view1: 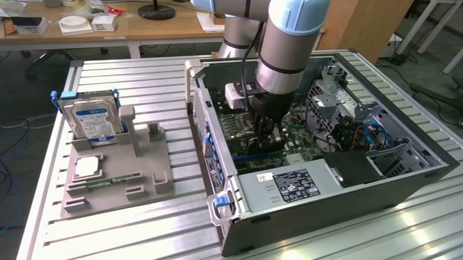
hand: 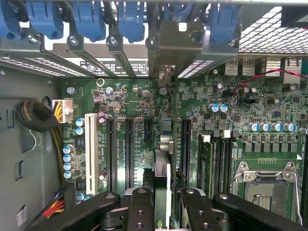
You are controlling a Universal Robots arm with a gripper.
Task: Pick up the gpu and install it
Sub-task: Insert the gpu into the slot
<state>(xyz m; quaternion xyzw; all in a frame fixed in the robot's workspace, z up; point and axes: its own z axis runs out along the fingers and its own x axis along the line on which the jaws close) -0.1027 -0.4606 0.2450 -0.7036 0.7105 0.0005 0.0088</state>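
The gpu (hand: 162, 166) shows edge-on in the wrist view as a thin upright card, with its silver end bracket (hand: 174, 48) up against the case's rear slot openings. My gripper (hand: 166, 195) is shut on the card, one black finger (hand: 140, 202) on each side. The card stands over the motherboard (hand: 134, 96), between the black expansion slots (hand: 129, 149). In the exterior view my gripper (view1: 266, 140) reaches down deep inside the open computer case (view1: 405, 181), and the arm hides most of the card.
A grey fixture (view1: 145, 184) on the exterior view's left holds a blue-labelled hard drive (view1: 90, 122), a memory stick (view1: 116, 180) and a square chip (view1: 87, 167). Inside the case are blue slot clips (hand: 86, 19), a CPU socket (hand: 264, 187), cables (hand: 36, 115) and the power supply (view1: 293, 184).
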